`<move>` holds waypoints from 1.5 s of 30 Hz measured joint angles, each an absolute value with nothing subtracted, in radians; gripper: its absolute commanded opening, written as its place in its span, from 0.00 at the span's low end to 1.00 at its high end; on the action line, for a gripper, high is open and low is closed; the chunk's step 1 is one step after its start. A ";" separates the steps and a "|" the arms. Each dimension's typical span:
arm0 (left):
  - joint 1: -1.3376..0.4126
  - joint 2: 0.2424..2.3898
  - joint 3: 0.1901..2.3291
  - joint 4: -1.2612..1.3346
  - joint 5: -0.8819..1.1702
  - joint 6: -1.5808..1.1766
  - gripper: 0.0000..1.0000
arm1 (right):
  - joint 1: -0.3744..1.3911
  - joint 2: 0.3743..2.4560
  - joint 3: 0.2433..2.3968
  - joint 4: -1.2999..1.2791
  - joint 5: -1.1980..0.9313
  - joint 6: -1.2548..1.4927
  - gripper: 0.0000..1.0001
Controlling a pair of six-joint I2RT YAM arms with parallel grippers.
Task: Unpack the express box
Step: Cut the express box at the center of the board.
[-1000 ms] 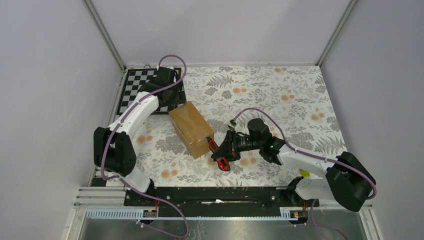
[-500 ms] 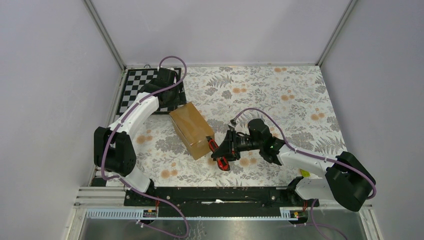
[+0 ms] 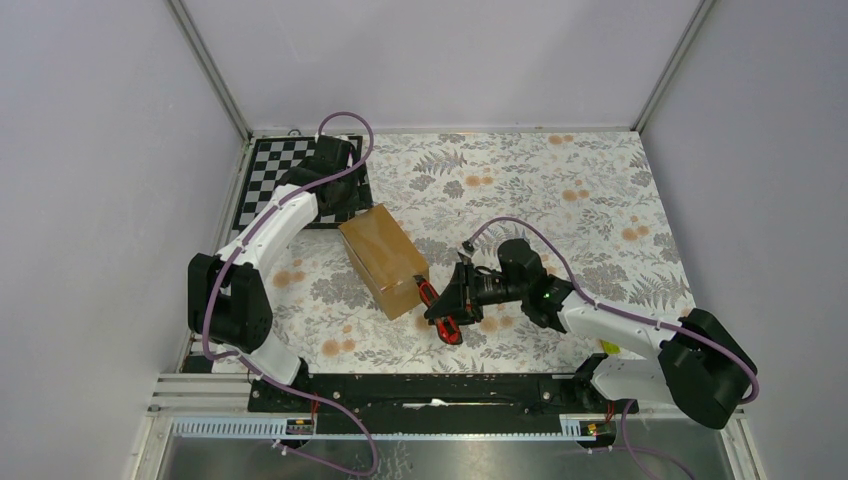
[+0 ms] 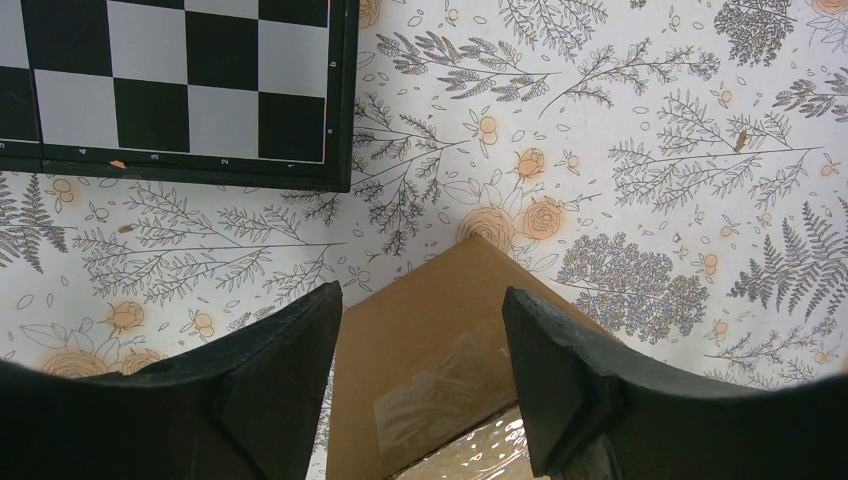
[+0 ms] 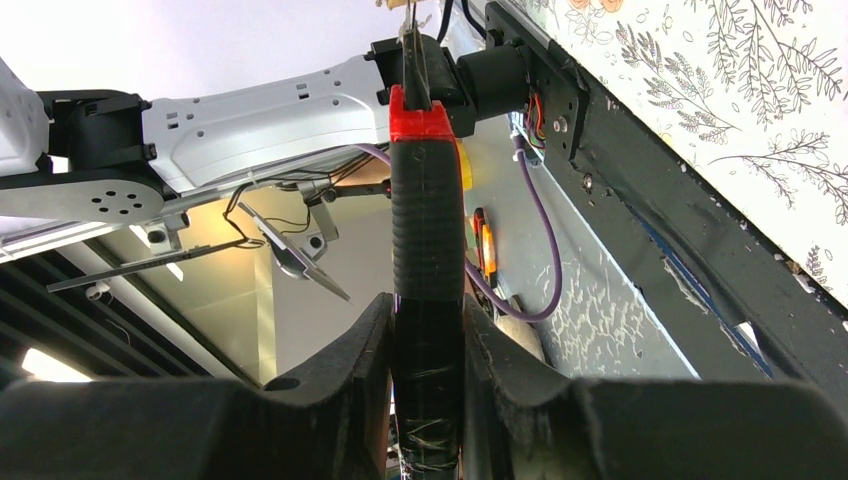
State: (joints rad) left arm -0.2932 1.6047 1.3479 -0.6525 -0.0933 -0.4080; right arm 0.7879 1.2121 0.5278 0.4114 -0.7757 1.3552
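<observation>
Beside the right hand, shut tight on the red-handled cutter, the express box could skid across the surface under a cut, I'd say, because the left hand only straddles its far corner, spread wide and holding nothing.

This is a robot lab test cell, not a home. Plain grey walls and metal frame posts box in a table spread with a floral cloth. Two arms, left and right, are bolted to a black rail, purple cables loop over them, and a checkerboard lies in the far left corner.
</observation>
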 measured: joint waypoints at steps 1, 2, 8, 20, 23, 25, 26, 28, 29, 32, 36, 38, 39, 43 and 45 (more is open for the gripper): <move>-0.293 1.605 1.348 -0.653 -0.093 -0.408 0.67 | 0.790 1.211 0.528 0.408 -0.776 1.355 0.00; -0.293 1.605 1.348 -0.653 -0.093 -0.408 0.67 | 0.793 1.210 0.528 0.407 -0.776 1.355 0.00; -0.293 1.605 1.346 -0.651 -0.092 -0.408 0.66 | 0.799 1.210 0.522 0.401 -0.775 1.356 0.00; -0.293 1.605 1.346 -0.648 -0.086 -0.408 0.65 | 0.799 1.211 0.518 0.423 -0.768 1.362 0.00; -0.293 1.605 1.346 -0.648 -0.085 -0.408 0.65 | 0.799 1.211 0.518 0.429 -0.768 1.363 0.00; -0.293 1.605 1.346 -0.648 -0.084 -0.408 0.65 | 0.799 1.211 0.518 0.431 -0.768 1.364 0.00; -0.293 1.605 1.346 -0.648 -0.084 -0.408 0.65 | 0.799 1.211 0.518 0.432 -0.768 1.364 0.00; -0.293 1.605 1.346 -0.648 -0.083 -0.408 0.65 | 0.799 1.211 0.518 0.432 -0.768 1.364 0.00; -0.293 1.605 1.346 -0.648 -0.082 -0.408 0.65 | 0.799 1.211 0.518 0.432 -0.768 1.364 0.00; -0.293 1.605 1.346 -0.648 -0.082 -0.408 0.65 | 0.799 1.211 0.518 0.432 -0.768 1.367 0.00; -0.293 1.605 1.346 -0.648 -0.081 -0.408 0.65 | 0.799 1.211 0.518 0.432 -0.768 1.367 0.00; -0.293 1.605 1.346 -0.648 -0.081 -0.408 0.65 | 0.799 1.211 0.518 0.432 -0.768 1.367 0.00; -0.293 1.605 1.346 -0.647 -0.081 -0.408 0.65 | 0.799 1.211 0.518 0.432 -0.768 1.367 0.00; -0.293 1.605 1.346 -0.647 -0.079 -0.408 0.64 | 0.799 1.211 0.518 0.432 -0.768 1.367 0.00; -0.293 1.605 1.346 -0.646 -0.078 -0.408 0.64 | 0.799 1.211 0.518 0.432 -0.768 1.367 0.00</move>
